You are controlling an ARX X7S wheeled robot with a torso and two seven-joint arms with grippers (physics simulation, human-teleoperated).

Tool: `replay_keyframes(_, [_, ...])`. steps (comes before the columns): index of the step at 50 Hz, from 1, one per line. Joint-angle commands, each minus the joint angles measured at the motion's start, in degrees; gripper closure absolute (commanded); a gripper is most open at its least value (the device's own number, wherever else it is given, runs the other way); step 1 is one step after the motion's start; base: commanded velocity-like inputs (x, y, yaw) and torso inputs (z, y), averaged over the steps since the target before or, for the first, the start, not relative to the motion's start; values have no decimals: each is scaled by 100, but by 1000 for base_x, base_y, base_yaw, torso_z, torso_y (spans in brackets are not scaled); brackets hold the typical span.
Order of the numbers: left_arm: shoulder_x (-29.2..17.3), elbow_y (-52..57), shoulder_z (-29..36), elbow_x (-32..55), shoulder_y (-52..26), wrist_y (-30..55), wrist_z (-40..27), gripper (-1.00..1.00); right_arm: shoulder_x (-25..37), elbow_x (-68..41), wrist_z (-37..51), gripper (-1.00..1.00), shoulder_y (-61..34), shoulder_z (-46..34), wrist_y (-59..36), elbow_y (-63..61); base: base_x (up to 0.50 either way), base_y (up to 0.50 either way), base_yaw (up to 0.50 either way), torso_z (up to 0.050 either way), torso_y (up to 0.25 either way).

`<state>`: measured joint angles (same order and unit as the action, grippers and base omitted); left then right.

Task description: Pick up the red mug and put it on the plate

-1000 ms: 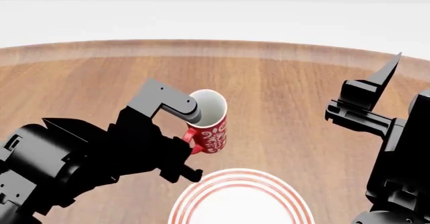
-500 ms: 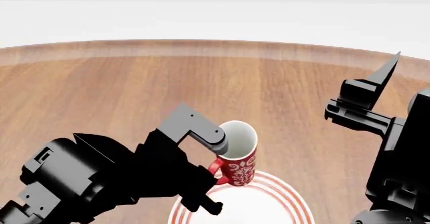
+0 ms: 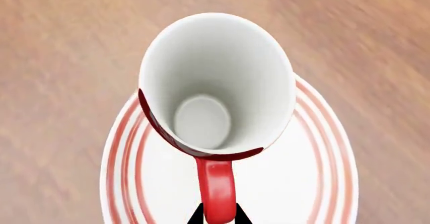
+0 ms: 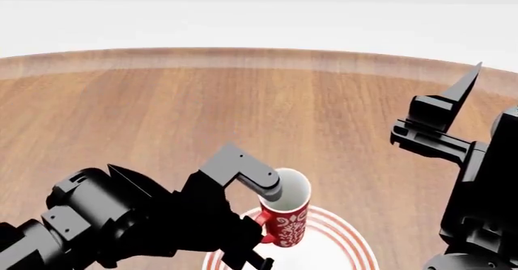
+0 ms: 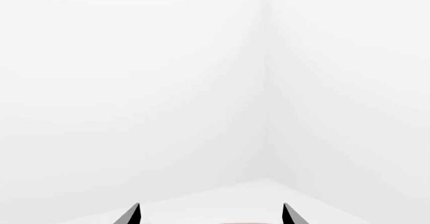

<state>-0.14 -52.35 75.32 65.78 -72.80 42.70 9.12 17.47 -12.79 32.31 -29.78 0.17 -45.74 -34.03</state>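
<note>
The red mug (image 4: pixel 285 220) with its white pattern stands upright over the plate (image 4: pixel 348 246), a white plate with red rings at the table's near edge. My left gripper (image 4: pixel 261 236) is shut on the mug's red handle (image 3: pixel 217 189). In the left wrist view the mug's white inside (image 3: pixel 215 83) fills the middle, with the plate (image 3: pixel 315 183) right beneath it. I cannot tell whether the mug's base touches the plate. My right gripper (image 4: pixel 465 85) is raised at the right, open and empty; its wrist view shows only its two fingertips (image 5: pixel 133 215) against white wall.
The round wooden table (image 4: pixel 242 94) stretches behind the plate. The right arm (image 4: pixel 477 179) stands tall at the right edge. White floor and wall lie beyond the table.
My left gripper has carried the red mug toward the near edge and to the right, from beside the plate to over it, and has lowered it slightly.
</note>
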Motion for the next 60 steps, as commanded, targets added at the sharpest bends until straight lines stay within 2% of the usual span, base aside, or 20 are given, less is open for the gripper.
replay_keyframes(1, [14, -331, 1278, 1329, -291, -455, -114, 100, 7, -3, 14, -100, -5, -48, 18, 9, 0, 0, 0, 0, 0])
replay_keyframes(20, [14, -366, 1359, 1380, -248, -460, 305, 100, 26, -14, 23, -100, -17, -130, 52, 23, 0, 0, 0, 0, 1])
replay_keyframes(25, [14, -444, 1367, 1482, -265, -326, 290, 100, 30, -23, 30, -100, -13, -139, 34, 0, 0, 0, 0, 0, 0])
replay_keyframes(26, [14, -449, 1378, 1572, -287, -58, 250, 100, 32, -22, 31, -100, -14, -144, 37, -1, 0, 0, 0, 0, 0])
replay_keyframes(35, [14, -467, 1392, 1723, -331, -5, 208, 100, 43, -44, 48, -100, -14, -133, 19, -24, 0, 0, 0, 0, 0])
replay_keyframes(42, [14, -530, 1406, 1827, -360, 463, -36, 100, 44, -53, 58, -100, -26, -148, 21, -22, 0, 0, 0, 0, 0])
replay_keyframes(60, [14, -520, 1394, 1786, -292, 410, 117, 100, 62, -77, 84, -100, -24, -166, 25, -36, 0, 0, 0, 0, 0])
